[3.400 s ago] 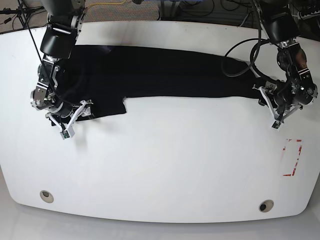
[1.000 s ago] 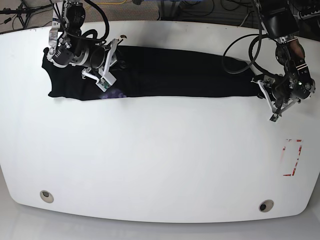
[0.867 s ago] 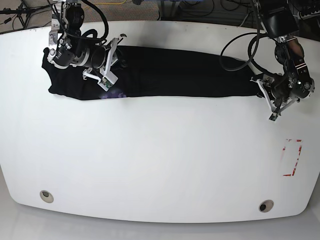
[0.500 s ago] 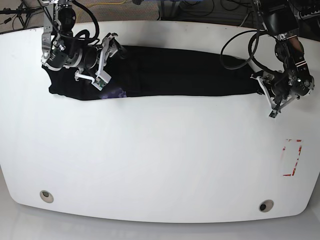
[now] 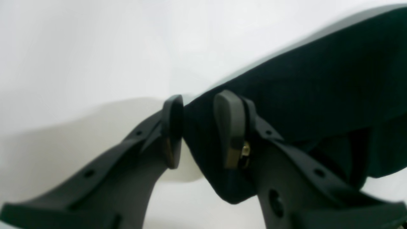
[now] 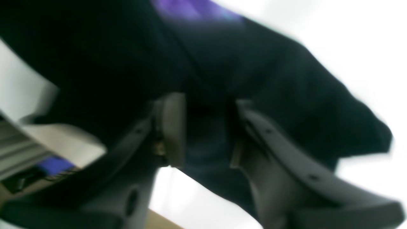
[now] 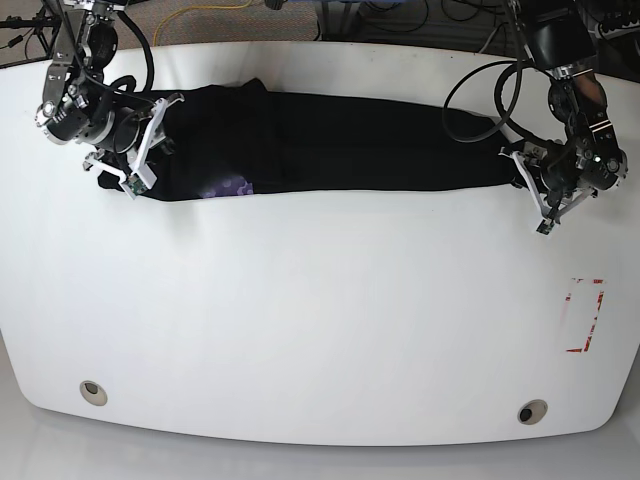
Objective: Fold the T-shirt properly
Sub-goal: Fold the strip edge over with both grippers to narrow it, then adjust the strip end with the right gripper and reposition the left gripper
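The T-shirt (image 7: 340,145) lies as a long black band across the far side of the white table (image 7: 320,320), with a bit of purple print (image 7: 225,187) at its near edge. On the band's left end, my right gripper (image 7: 148,150) is open over the cloth; in the right wrist view dark fabric (image 6: 286,95) fills the space inside the gripper (image 6: 206,130). Over on the band's right end my left gripper (image 7: 528,190) holds the shirt's corner; the left wrist view shows the gripper (image 5: 198,130) shut on the black edge (image 5: 302,79).
A red rectangular mark (image 7: 585,315) is on the table at the right. Two round holes (image 7: 93,392) (image 7: 532,411) sit near the front edge. Cables (image 7: 480,110) loop from the arm on the right over the shirt's end.
My right gripper has moved left along the shirt, from near its upper middle-left to its left end, and the cloth there has bunched. The left gripper stayed at the right end.
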You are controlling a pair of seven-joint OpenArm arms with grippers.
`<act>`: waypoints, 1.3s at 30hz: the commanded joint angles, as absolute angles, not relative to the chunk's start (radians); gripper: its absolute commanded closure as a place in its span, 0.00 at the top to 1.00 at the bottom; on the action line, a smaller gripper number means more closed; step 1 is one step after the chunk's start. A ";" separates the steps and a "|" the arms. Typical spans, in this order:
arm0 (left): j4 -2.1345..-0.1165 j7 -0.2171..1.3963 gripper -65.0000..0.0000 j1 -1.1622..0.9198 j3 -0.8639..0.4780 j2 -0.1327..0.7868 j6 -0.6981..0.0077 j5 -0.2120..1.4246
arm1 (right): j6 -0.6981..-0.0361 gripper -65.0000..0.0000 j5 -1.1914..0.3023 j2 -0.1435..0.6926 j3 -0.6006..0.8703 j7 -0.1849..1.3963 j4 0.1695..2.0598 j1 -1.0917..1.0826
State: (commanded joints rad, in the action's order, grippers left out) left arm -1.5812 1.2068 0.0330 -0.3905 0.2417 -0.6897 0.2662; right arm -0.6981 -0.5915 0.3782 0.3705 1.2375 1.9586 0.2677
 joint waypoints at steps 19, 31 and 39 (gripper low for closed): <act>-1.572 1.205 0.30 0.031 -0.390 0.243 -0.690 0.260 | -0.698 0.15 -0.294 0.297 0.320 1.024 1.759 0.255; -1.486 1.127 0.30 0.035 -0.387 0.243 -0.690 0.259 | -0.698 0.15 -0.174 0.297 0.311 0.915 1.518 0.088; -1.383 1.081 0.30 0.068 -0.389 0.249 -0.690 0.260 | -0.698 0.14 -0.173 0.297 0.240 0.915 1.523 0.070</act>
